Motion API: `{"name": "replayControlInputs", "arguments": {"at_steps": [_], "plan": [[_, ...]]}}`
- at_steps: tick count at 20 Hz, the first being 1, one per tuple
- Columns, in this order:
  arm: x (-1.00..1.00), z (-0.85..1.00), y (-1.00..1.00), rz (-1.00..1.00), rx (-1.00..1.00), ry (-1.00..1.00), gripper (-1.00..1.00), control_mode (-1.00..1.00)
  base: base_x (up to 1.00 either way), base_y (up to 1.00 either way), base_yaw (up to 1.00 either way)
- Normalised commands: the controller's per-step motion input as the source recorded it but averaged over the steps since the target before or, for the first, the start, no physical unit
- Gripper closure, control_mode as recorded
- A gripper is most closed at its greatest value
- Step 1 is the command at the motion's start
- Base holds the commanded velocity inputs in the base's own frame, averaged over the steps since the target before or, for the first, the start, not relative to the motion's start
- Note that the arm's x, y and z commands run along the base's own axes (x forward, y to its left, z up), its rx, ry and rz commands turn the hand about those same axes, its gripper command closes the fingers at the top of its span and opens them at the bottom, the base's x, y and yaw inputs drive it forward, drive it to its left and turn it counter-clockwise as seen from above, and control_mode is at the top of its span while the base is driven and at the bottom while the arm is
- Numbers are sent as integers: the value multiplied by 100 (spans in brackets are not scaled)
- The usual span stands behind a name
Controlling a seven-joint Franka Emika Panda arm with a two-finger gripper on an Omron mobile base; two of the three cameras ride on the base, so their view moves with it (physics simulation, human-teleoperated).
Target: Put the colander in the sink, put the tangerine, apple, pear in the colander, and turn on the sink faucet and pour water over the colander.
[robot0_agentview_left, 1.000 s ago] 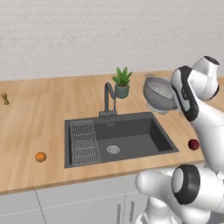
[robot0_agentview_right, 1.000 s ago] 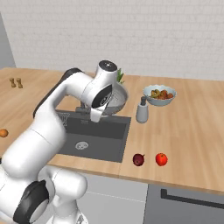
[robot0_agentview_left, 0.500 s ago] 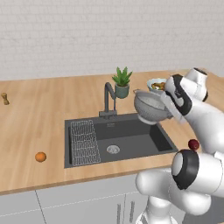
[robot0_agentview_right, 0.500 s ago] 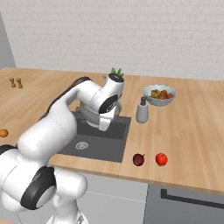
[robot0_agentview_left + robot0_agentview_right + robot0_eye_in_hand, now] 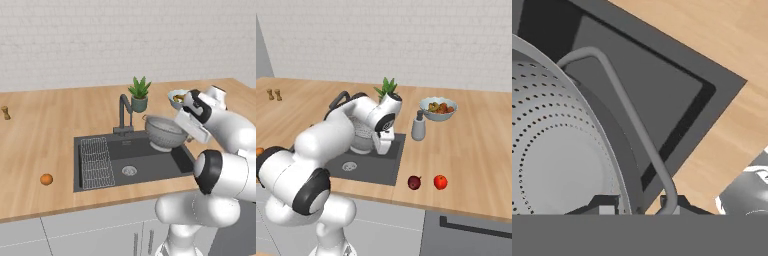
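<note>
Hand view shows our claw [image 5: 639, 205] pinched tight on the rim of the colander [image 5: 557, 145], right by its thin wire handle. We can see the bowl's many little holes from up close. Under it lies the dark sink [image 5: 657, 90].

From the left base view, our claw [image 5: 186, 131] holds the colander [image 5: 164, 132] up in the air, over the right part of the sink [image 5: 127, 172]. We think it is not down on the sink floor yet. The faucet [image 5: 124, 112] stands just behind the sink, near the colander's left side. A plant [image 5: 139, 93] sits behind the faucet. A wire rack [image 5: 96, 162] lies along the sink's left side.

The tangerine [image 5: 46, 179] rests on the bench [image 5: 40, 135], well to the left of the sink. From the right base view, a red fruit [image 5: 440, 182] and a dark red fruit [image 5: 414, 182] sit on the bench in front, right of the sink. A bowl of fruit [image 5: 438, 108] and a grey soap dispenser stand farther back.

We are on the first step: putting the colander in the sink. Next we should lower it gently to the sink floor, keep it flat, and keep clear of the faucet. Then we let go and fetch the fruit.
</note>
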Motion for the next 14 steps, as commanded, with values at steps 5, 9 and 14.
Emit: {"name": "replayControlInputs", "arguments": {"at_steps": [5, 9, 14], "plan": [[5, -32, 14, 18, 0, 0, 100, -100, 0, 0, 0], [1, -38, 29, 12, -1, 0, 100, -100, 0, 0, 0], [6, -38, 38, 7, -1, 0, 100, -100, 0, 0, 0]]}}
